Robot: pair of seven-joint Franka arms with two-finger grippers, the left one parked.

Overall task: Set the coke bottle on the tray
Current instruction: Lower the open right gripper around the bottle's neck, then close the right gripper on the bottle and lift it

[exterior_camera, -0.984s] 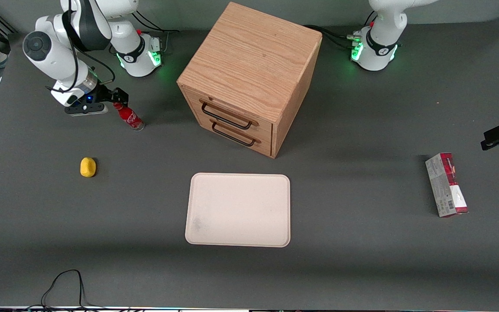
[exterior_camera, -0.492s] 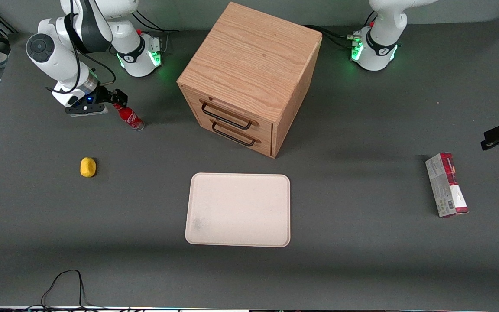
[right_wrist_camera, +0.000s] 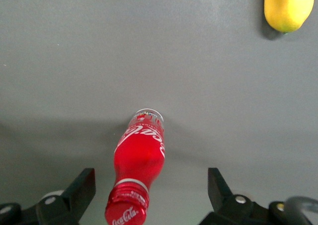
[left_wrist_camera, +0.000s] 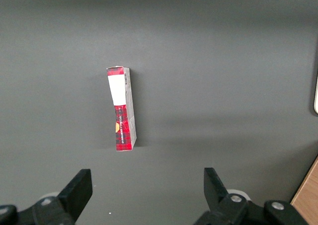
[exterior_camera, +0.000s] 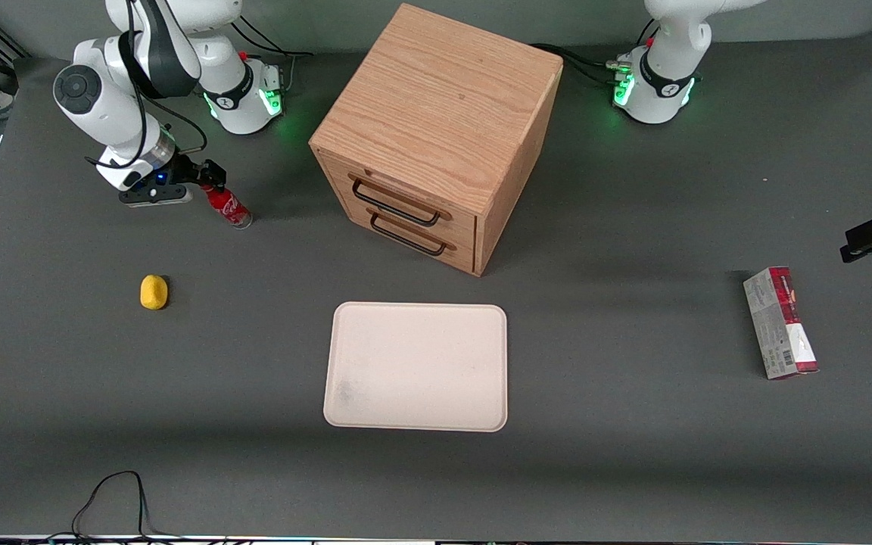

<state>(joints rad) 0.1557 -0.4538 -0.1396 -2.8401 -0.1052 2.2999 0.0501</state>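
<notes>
Tool point(right_wrist_camera: 147, 195) wide above one coke bottle point(right_wrist_camera: 139, 160)

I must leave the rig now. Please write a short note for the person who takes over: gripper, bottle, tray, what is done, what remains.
Gripper: open, above the cap of the coke bottle, not yet around it, not closed on it.
Coke bottle: standing on the table, toward the working arm's end, farther from the front camera than the lemon.
Tray: in front of the drawer cabinet, nothing on it.
Done: approach only.
Left: grasp, lift, carry, set on tray.
</notes>
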